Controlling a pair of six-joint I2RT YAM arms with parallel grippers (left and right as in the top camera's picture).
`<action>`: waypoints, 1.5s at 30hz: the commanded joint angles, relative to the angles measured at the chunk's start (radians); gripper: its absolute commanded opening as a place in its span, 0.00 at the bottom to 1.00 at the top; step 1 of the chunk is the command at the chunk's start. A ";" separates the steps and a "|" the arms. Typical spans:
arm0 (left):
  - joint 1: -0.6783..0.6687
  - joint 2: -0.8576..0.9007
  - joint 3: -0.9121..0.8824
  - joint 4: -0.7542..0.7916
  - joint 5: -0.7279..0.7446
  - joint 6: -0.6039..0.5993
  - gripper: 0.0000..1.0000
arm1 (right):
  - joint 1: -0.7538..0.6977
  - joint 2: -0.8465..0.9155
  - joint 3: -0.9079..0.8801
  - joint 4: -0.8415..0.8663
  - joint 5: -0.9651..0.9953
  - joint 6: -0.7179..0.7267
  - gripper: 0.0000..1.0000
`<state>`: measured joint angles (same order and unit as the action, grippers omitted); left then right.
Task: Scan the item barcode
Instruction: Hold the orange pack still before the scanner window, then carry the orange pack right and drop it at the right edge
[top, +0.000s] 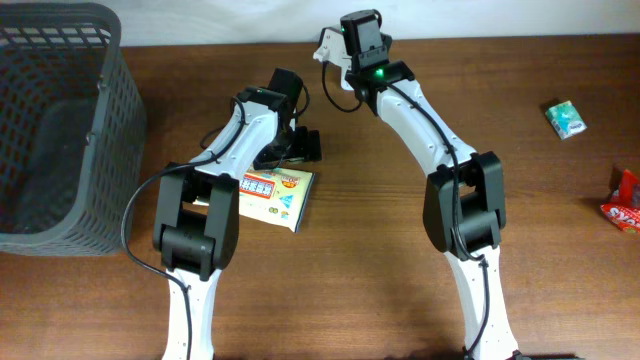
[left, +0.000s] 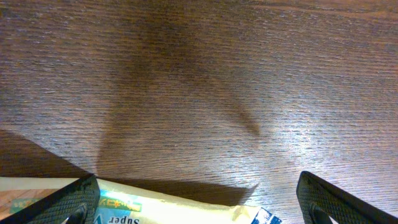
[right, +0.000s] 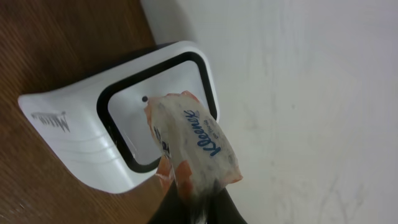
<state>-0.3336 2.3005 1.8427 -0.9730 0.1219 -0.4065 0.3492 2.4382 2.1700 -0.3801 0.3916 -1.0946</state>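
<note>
Right gripper (right: 198, 210) is clenched on the lower end of a soft Kleenex pack (right: 196, 146). The pack stands up out of the fingers, which are dark and blurred at the frame edge.

The pack is in the air at the far edge of the table (top: 400, 280), directly in front of the scanner (right: 81, 146) and very close to its dark-framed window. Whether they touch, I cannot tell. The printed Kleenex face looks toward the wrist camera. A dark mark shows on the side turned toward the window, too small to call a barcode.

Left gripper (top: 292, 150) is released, jaws wide, low over the far edge of a yellow packet (top: 275, 195) lying flat on the table. It grasps nothing.

Step in hand, as I judge it: present the pack's code to the window.
- Get the code face square to the window, not edge-on. The pack sits tilted now, so a small wrist roll is likely needed.
- Hold a little off the window, steady, with no sweeping.
- If nothing reads, turn slowly, one face at a time.
- The wrapper is soft and glossy, so a firm pinch matters. Creases or glare across the code could spoil the read.
- Avoid nudging the scanner, which looks light.
</note>
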 joint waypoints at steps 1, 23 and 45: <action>0.000 -0.006 -0.012 -0.001 -0.011 0.016 1.00 | -0.011 -0.002 0.006 0.035 -0.020 -0.073 0.04; -0.003 -0.006 -0.012 -0.001 -0.011 0.016 1.00 | -0.024 0.009 0.006 0.092 -0.017 -0.072 0.04; -0.005 -0.006 -0.012 -0.002 -0.012 0.016 1.00 | -0.237 -0.005 0.007 -0.098 0.364 0.562 0.04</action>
<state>-0.3347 2.3001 1.8427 -0.9733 0.1215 -0.4065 0.1627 2.4382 2.1700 -0.4007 0.6407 -0.8013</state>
